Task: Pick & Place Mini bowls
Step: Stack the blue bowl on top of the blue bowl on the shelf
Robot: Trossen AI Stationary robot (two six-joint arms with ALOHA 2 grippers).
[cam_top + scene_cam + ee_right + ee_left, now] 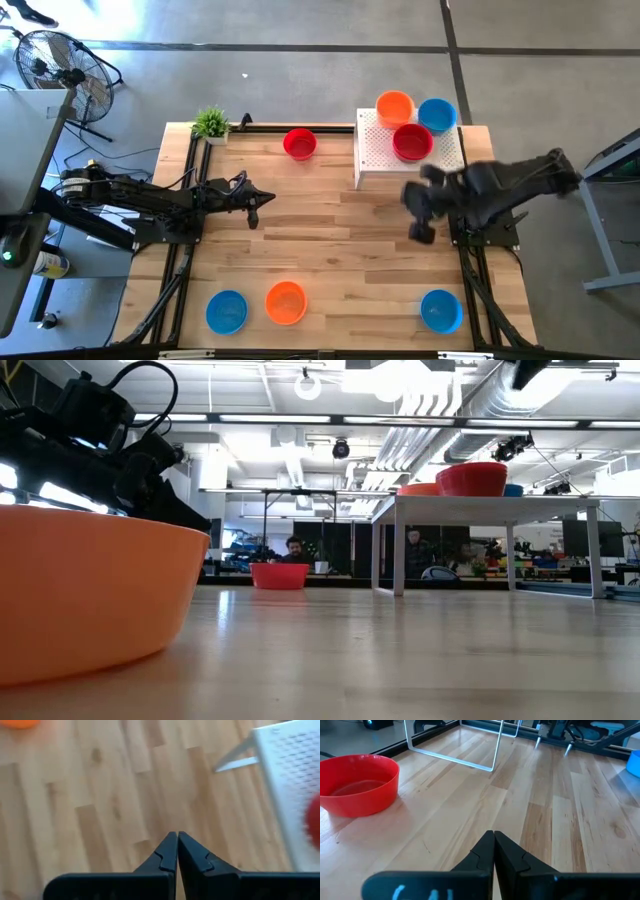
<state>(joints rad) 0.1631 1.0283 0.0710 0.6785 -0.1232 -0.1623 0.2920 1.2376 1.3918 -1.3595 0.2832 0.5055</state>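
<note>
Both arms matte black, chunky jointed links, thin black cables looped along the left arm (pixel 150 195). Left end effector (pixel 493 851) and right end effector (pixel 177 851) identical: two black wedge fingers tapering to points, stepped notch on inner edges, mounted on a flat black crossbar.

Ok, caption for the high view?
Three bowls on the white stand, four on the table; both grippers, left and right, shut and empty.
</note>
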